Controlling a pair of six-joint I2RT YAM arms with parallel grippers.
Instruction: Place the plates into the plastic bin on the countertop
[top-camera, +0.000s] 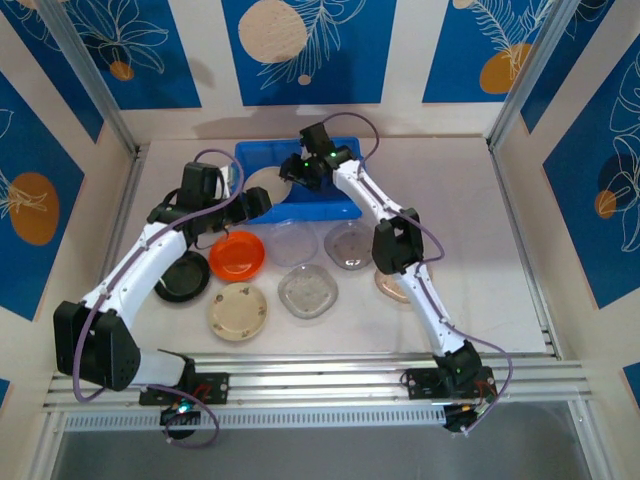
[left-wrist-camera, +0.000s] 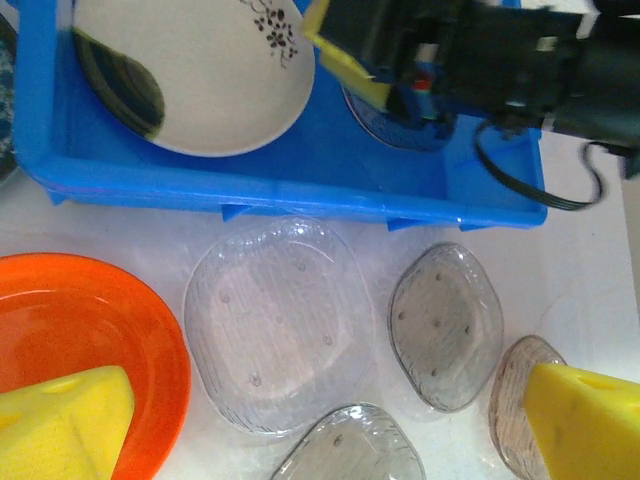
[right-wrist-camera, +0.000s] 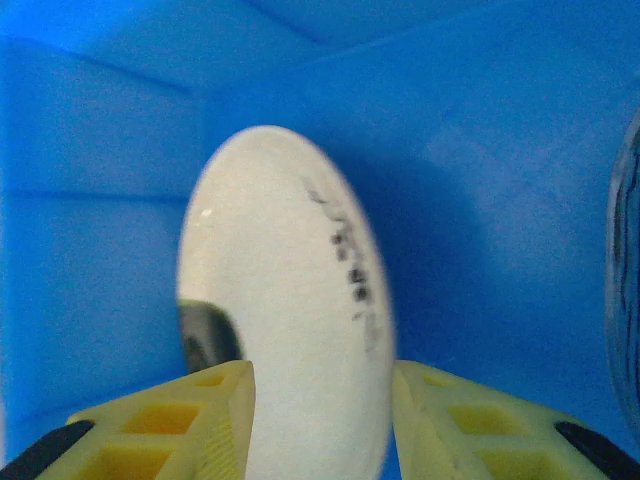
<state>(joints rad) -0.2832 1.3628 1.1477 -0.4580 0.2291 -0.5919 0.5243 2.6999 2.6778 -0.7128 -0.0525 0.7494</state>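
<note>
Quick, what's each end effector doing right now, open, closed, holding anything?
Left end effector: open, holding nothing.
Right end effector: closed on the cream floral plate inside the blue bin.

plastic bin (left-wrist-camera: 300, 195): bright blue. cream plate (left-wrist-camera: 200, 80): dark floral sprig. orange plate (left-wrist-camera: 90, 330): plain orange. clear plate (left-wrist-camera: 275, 325): colourless, dotted. smoky plate (left-wrist-camera: 445, 325): grey-tinted, dotted. black plate (top-camera: 180, 285): plain black. countertop (top-camera: 500, 260): off-white. panels (top-camera: 310, 50): blue, white leaves, orange and cream discs.

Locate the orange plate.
Top view: the orange plate lies on the countertop left of centre, between a black plate and a clear plate, near the blue bin.
</note>
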